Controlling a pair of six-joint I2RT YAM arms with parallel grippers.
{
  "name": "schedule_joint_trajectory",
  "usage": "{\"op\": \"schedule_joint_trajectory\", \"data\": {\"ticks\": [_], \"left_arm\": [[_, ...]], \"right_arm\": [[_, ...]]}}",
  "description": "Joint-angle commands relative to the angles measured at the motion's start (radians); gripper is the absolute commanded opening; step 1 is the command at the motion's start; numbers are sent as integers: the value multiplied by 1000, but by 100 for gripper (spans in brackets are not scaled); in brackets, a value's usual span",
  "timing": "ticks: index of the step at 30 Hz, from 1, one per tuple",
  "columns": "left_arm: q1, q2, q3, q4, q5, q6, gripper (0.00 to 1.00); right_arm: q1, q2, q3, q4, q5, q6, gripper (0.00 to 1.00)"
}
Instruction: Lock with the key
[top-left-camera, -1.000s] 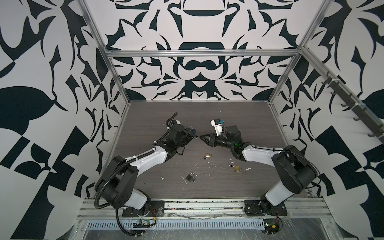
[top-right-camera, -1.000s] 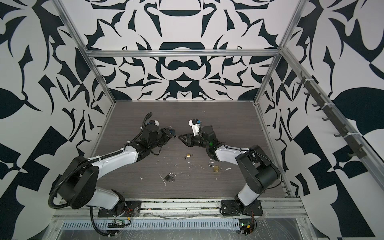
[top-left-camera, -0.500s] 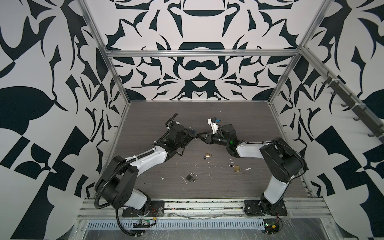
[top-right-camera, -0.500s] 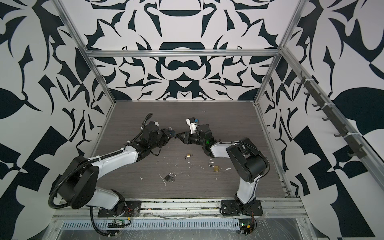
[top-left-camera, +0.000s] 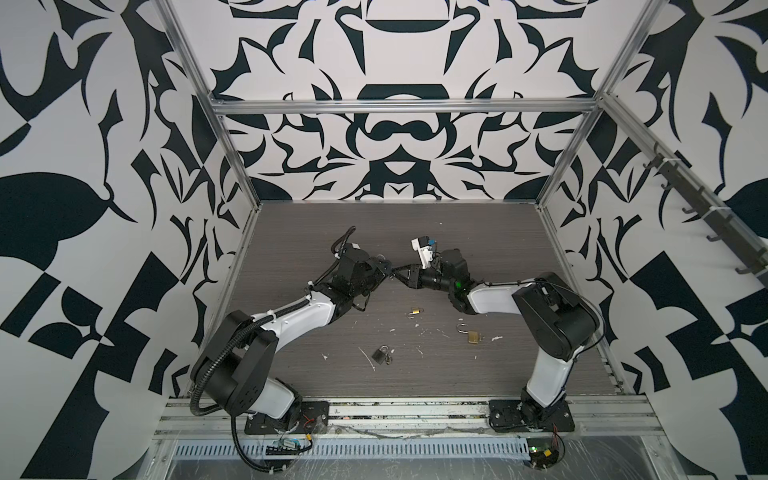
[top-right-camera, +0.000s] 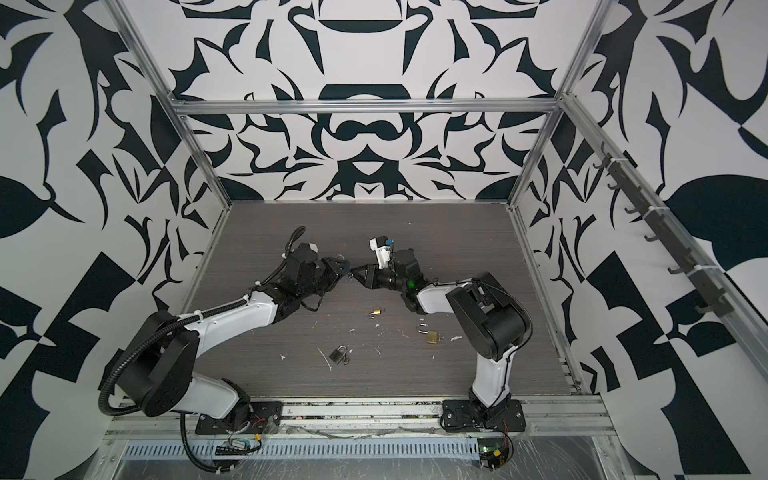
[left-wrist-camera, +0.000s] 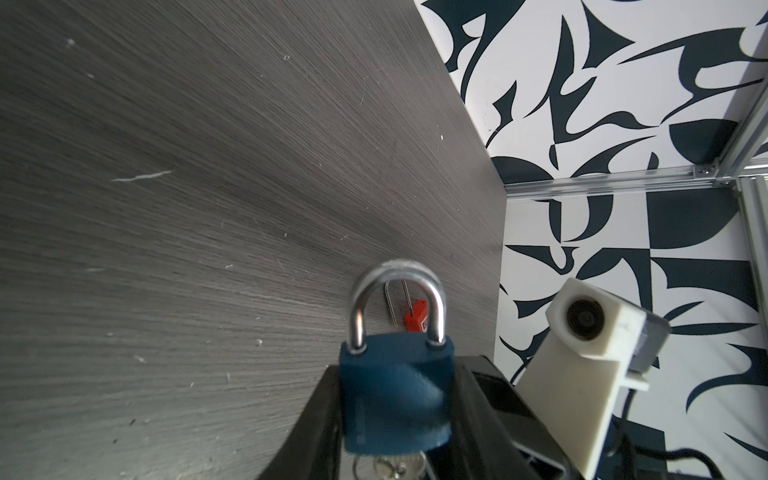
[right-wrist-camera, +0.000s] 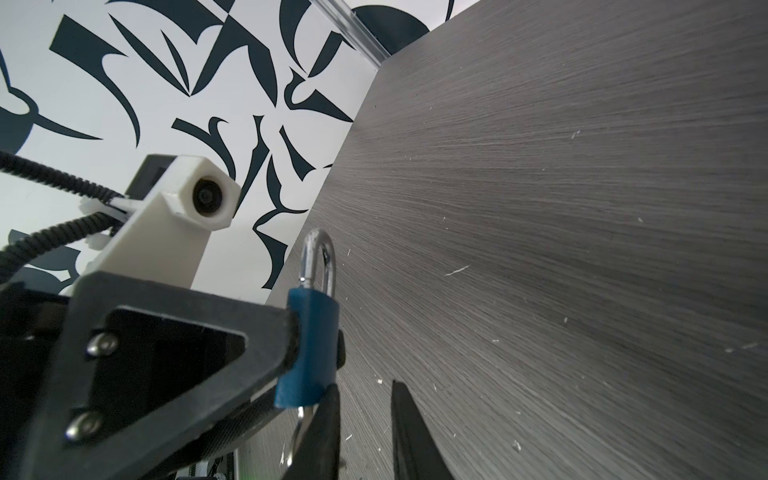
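Observation:
A blue padlock (left-wrist-camera: 395, 399) with a silver shackle (left-wrist-camera: 397, 274) closed into the body is clamped between the fingers of my left gripper (left-wrist-camera: 395, 374), above the table's middle. A silver key (left-wrist-camera: 390, 465) sticks out of the lock's underside. In both top views my left gripper (top-left-camera: 384, 270) and right gripper (top-left-camera: 401, 276) meet tip to tip. In the right wrist view the padlock (right-wrist-camera: 309, 345) is edge-on and the key (right-wrist-camera: 300, 428) hangs under it. My right gripper (right-wrist-camera: 363, 386) stands narrowly open beside the key, with only table showing between its fingers (right-wrist-camera: 328, 432).
Two brass padlocks (top-left-camera: 415, 311) (top-left-camera: 471, 336) with open shackles and a dark grey padlock (top-left-camera: 380, 354) lie on the table nearer the arm bases, among white scraps. A small red piece with a wire loop (left-wrist-camera: 415, 320) lies beyond the held lock. Patterned walls enclose the table.
My right arm has swung inward and its gripper has edged up to the padlock, with its jaws narrowing. The left arm and the held padlock have stayed still.

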Motion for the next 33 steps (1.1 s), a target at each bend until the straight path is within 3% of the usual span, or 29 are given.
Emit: {"op": "schedule_joint_trajectory", "data": {"ticks": [1,9,22,33], "left_arm": [[-3,0,9,37,1,-5,0],[-3,-9,14,26,-4,5,0],[-4,-1,21,19,4,-2,0],[-3,2,27,15,7,-5,0]], "right_arm": [[6,-71,10,-24,74,-37,26],[4,-162,-37,-72,148,-81,28],[39,-140,-58,-24,31,-86,30],[48,-118,-38,-26,17,-84,16]]}}
